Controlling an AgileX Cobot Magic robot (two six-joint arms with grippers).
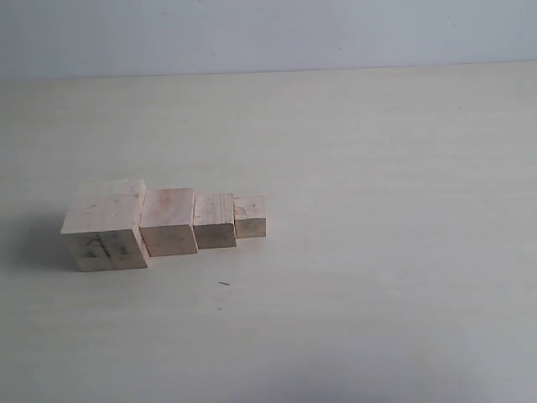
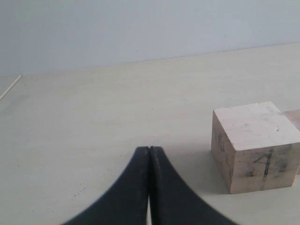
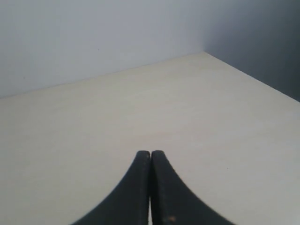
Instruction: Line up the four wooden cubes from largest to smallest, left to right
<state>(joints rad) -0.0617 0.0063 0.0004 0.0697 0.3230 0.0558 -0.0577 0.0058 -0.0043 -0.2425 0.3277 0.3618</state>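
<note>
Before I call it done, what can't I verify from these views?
Exterior view: marks on the largest cube too blurred to read; dark speck on the table too small to identify; both arms out of frame.
Left wrist view: second cube cut off by the edge beyond the shut left gripper; third cube and smallest cube out of frame.
Right wrist view: only the shut right gripper and table; no cubes.

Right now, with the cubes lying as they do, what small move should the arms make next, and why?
Probably just draw the left gripper back from the largest cube. That cube, the second cube, the third cube and the smallest cube already form a row descending left to right. The left gripper and the right gripper are both shut and empty.
</note>
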